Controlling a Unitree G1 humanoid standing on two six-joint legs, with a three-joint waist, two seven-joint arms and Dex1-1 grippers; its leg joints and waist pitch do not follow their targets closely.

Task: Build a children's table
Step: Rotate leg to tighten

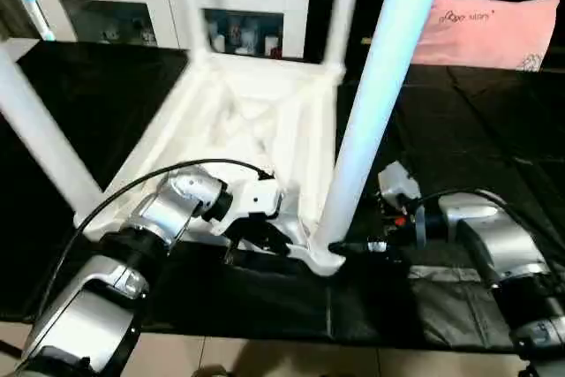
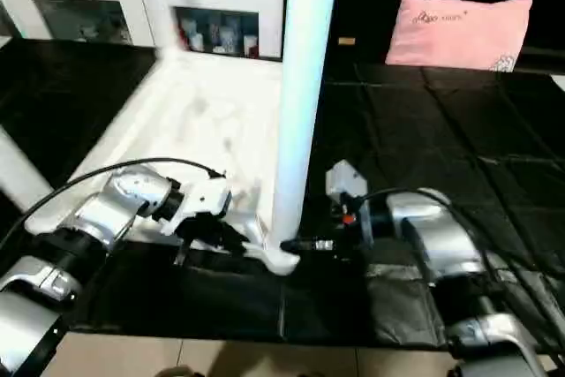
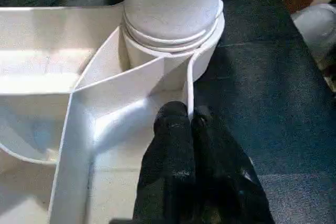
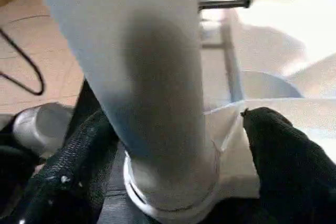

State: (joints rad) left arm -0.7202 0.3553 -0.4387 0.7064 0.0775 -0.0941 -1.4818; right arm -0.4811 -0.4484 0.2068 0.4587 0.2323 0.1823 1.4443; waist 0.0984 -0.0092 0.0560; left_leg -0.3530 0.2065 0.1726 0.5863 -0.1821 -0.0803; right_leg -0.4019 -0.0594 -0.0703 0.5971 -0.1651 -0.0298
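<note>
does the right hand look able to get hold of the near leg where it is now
Probably yes. The right hand has its fingers spread on either side of the near leg, just above its corner socket, and nothing sits between them and the leg.

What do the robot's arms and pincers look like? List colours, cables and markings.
Both forearms are silver metal with black joint bands. The left pincer has a white housing and textured black fingers; a black cable loops over its arm. The right pincer carries a small red mark.
</note>
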